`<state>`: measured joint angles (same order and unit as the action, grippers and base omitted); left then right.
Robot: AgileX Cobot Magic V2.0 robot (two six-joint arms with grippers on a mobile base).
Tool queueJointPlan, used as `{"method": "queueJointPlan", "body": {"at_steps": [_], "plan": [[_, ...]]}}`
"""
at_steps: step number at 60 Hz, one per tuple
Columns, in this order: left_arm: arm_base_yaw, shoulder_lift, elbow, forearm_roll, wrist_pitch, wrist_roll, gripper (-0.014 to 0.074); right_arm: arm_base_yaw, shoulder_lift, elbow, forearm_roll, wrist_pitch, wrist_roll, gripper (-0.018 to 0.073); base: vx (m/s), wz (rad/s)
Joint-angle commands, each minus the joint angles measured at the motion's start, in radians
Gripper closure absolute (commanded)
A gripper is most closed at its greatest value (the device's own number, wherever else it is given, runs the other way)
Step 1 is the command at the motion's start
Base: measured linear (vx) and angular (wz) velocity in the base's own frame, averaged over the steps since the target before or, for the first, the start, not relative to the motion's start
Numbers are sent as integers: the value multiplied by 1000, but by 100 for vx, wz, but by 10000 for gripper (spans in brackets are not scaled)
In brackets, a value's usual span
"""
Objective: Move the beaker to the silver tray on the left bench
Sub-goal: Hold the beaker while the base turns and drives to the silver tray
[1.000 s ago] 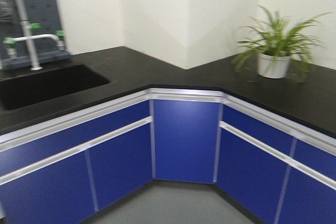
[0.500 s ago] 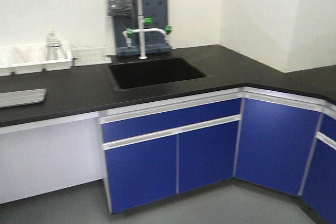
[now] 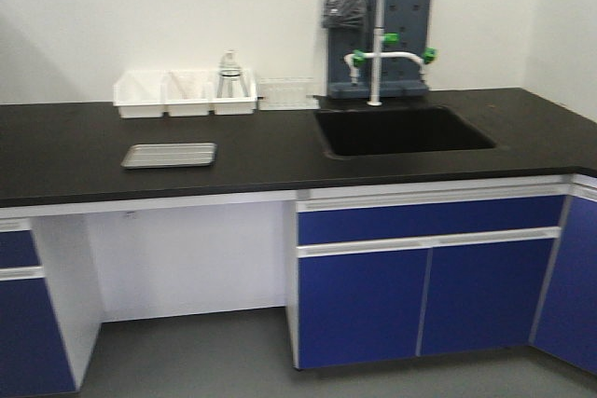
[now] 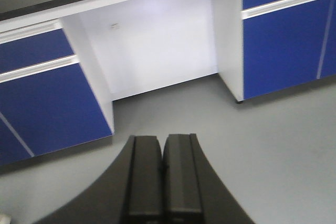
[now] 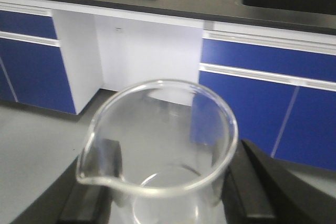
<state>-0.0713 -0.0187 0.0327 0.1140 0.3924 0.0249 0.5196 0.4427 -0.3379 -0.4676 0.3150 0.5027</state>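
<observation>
Around the silver tray [image 3: 169, 155] we find bare black benchtop [image 3: 56, 151] in front, left and right — an open approach from the bench edge. Behind it a row of white bins [image 3: 187, 107] stands at the back of the bench, one holding glassware [image 3: 230, 75]. The sink [image 3: 410, 118] and tall faucet [image 3: 377, 34] stand well to the right. Under the bench a kneehole [image 3: 187, 258] opens between blue cabinets [image 3: 429, 295]. The beaker [image 5: 157, 150] fills the right gripper [image 5: 168, 187] between its fingers [image 5: 257, 182].
</observation>
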Motion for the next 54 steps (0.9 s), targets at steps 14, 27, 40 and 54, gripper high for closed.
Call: {"method": "queueJointPlan", "body": {"at_steps": [14, 27, 40, 54], "plan": [[-3, -7, 20, -1, -83, -2, 595, -3, 3, -32, -26, -73, 0, 571, 13, 45], [-3, -7, 20, -1, -83, -2, 595, -3, 3, -32, -26, -73, 0, 571, 19, 42], [-3, -7, 20, -1, -83, -2, 595, -3, 3, -32, -26, -73, 0, 571, 24, 25], [-3, -7, 20, -1, -83, -2, 595, -3, 3, -32, -26, -73, 0, 571, 32, 6]]}}
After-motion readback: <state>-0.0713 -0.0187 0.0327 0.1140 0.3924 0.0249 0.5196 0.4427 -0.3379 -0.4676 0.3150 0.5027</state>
